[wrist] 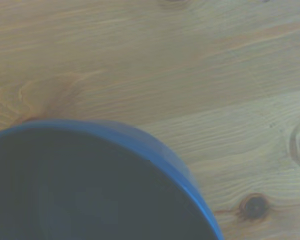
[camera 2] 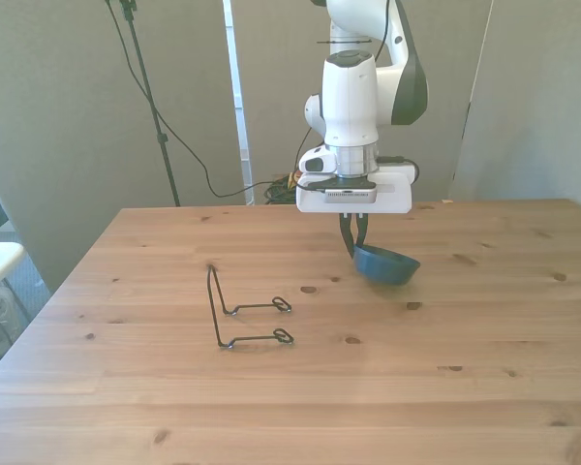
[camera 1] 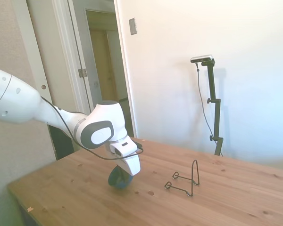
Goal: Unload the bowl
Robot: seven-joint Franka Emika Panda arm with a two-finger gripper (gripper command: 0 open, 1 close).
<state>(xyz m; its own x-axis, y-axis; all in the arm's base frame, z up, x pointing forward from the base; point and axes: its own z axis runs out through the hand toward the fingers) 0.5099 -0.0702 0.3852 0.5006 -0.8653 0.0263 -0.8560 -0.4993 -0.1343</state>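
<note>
Side view: gripper point(camera 1: 124, 173) sits lower centre-left of frame, wrist angled down over the wooden bench point(camera 1: 226, 202). The teal-blue bowl point(camera 1: 117, 179) hangs under it, tilted on edge, its lowest part at or just off the bench (contact not clear from here). The fingers are hidden by the gripper body in this view. The black wire stand point(camera 1: 186, 180) is right of the bowl, near but apart, and empty.

Front view: gripper point(camera 2: 354, 235) upper centre, fingers narrow and pinched on the bowl's point(camera 2: 386, 265) rim at its upper-left edge. The bowl tilts, its open side facing up and to the right, hanging low over the bench point(camera 2: 126, 387); a gap to the wood seems to be there but is hard to call. The wire stand point(camera 2: 240, 308) is centre-left, well clear of the bowl.

Wrist view: the bowl's dark inside and blue rim point(wrist: 155, 150) fill the lower part, with bench grain and knots point(wrist: 140, 60) behind.

Risk (judgement): the bowl is off the stand, set-down pending. Held by one rim point and tilted, it could rock, roll or clatter if released before its base lies flat; the glossy rim could also slip in the pinch.
</note>
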